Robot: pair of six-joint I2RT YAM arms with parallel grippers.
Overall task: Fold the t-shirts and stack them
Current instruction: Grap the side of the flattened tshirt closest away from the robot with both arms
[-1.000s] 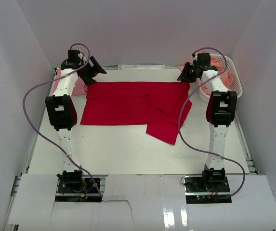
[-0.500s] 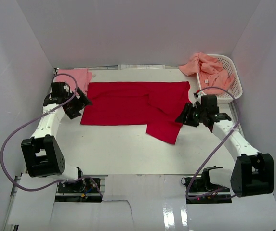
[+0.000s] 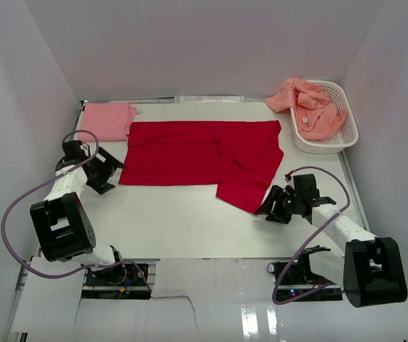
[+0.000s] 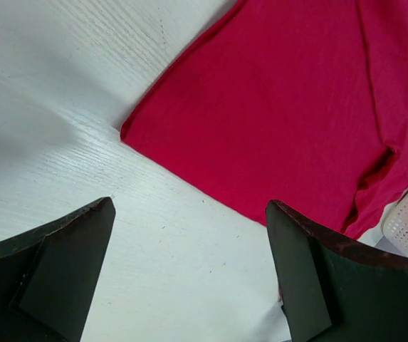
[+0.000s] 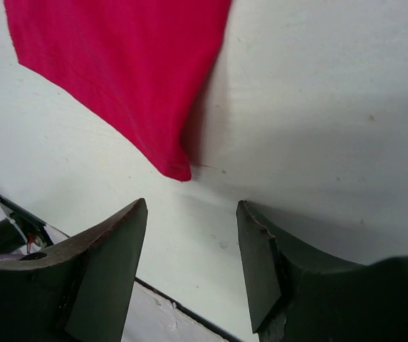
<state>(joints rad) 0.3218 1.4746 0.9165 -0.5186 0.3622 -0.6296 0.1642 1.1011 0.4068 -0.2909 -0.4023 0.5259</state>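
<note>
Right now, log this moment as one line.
red t-shirt: partly folded, far side in | left tool: open, empty, by its near-left corner | right tool: open, empty, by its near-right corner | pink t-shirt: folded, far left | salmon t-shirts: in basket

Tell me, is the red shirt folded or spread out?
Partly folded: the red shirt lies flat on the table, with its far side folded over toward the middle.

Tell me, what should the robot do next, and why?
Probably ease the right gripper forward and pinch the red t-shirt's near corner. The shirt's far side is already folded in, that corner sits just ahead of the open jaws, untouched, and folding needs a grip first.
</note>
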